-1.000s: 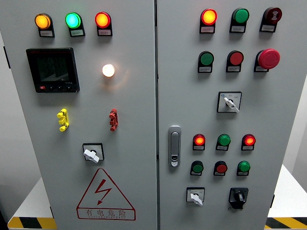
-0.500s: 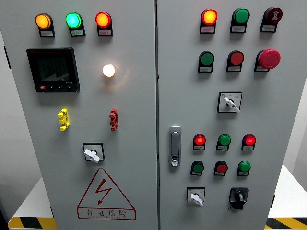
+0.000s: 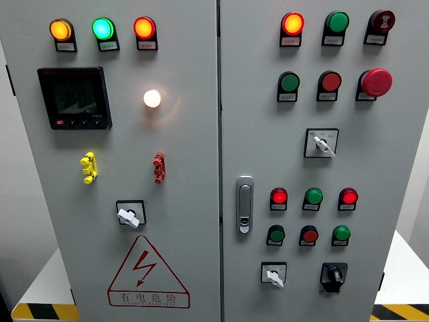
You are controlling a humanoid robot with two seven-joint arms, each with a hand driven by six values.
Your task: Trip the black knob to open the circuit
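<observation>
The black knob [image 3: 333,274] sits at the lower right of the right door, in the bottom row, its pointer roughly upright. Compared with the views a second and half a second ago, nothing on the panel has changed: the knob keeps the same pose, the lamps show the same colours, and only the view itself has drifted very slightly. No hand is in sight, so whether either is released or clenched cannot be told. By that, the task looks not yet begun, and a reach to the knob is still to come.

Just left of the knob is a white switch [image 3: 273,276], close enough that a broad approach might brush it. Above stand three dark buttons, the green one [image 3: 342,233] nearest over the knob, and above those three lamps, the red lamp [image 3: 348,196] at the right. The door handle [image 3: 244,204] lies well to the left. Nothing covers the knob; the path to it appears open from below and from the right.
</observation>
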